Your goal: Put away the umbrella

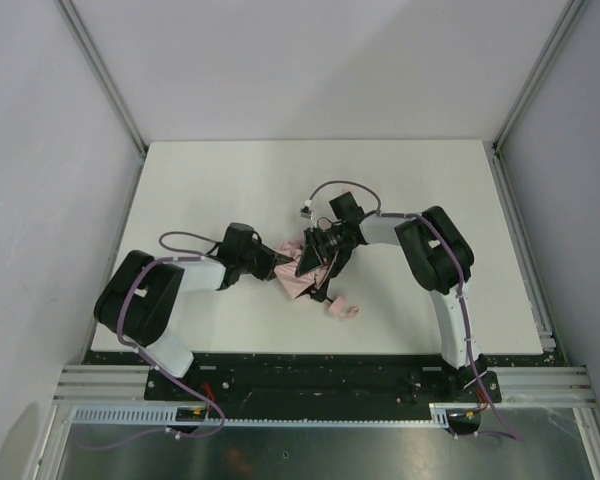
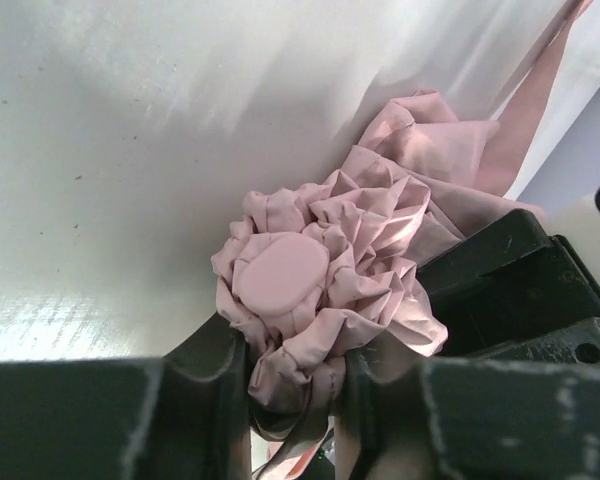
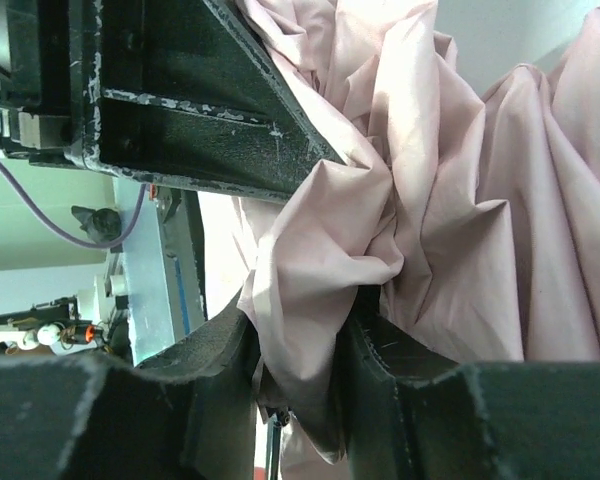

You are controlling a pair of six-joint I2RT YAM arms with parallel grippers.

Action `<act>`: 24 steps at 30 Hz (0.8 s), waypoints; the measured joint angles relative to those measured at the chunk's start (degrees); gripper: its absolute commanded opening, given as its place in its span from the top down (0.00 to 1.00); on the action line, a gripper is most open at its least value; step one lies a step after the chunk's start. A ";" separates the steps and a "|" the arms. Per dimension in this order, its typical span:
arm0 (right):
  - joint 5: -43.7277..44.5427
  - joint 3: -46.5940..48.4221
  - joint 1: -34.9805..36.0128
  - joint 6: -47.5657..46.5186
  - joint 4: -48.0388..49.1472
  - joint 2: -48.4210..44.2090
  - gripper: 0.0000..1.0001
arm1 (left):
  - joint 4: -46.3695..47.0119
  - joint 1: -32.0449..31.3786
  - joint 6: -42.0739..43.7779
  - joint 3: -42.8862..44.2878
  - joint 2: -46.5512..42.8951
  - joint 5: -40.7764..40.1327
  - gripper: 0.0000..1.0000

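From high behind the near edge, we look down over the whole white table [image 1: 230, 170]. Our two wrist cameras sit very close, each peering out between its own jaws. All three views share the pink umbrella [image 1: 294, 284] at mid-table.

**Bright, even light from above; soft shadows, blur at the near edges**

In the top view the white table [image 1: 230, 180] is lit evenly from overhead, and the arms throw only faint, short shadows. The centre is sharp; the frame rails splay outward toward the corners.

In the left wrist view, streaks of glare cross the table [image 2: 100, 300] and a broad grey shadow lies between them. The umbrella [image 2: 320, 270] is in focus, its folds softly shaded. The left gripper [image 2: 295, 385] is dark and blurred.

In the right wrist view the umbrella [image 3: 460, 220] looks pale, almost washed out. The right gripper [image 3: 300, 375] is underexposed, and the background at left is hazy with a green tint.
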 measured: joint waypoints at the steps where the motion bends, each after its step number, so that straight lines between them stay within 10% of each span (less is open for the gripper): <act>1: 0.52 0.76 0.00 -0.55 -1.92 -0.11 0.84 | 0.33 0.00 0.00 0.04 0.15 0.24 0.98; 8: 12.33 3.61 1.46 -3.04 -15.15 -5.73 0.33 | -1.77 -0.61 0.87 1.14 0.28 -0.42 1.00; 18: 59.06 -1.42 16.22 -9.07 -16.59 -34.93 0.19 | -4.04 -0.66 0.92 1.36 -0.37 -0.61 1.00; 24: 80.56 -10.05 32.81 -16.70 -6.45 -33.53 0.11 | -4.46 -0.66 0.85 1.36 -0.48 -0.35 1.00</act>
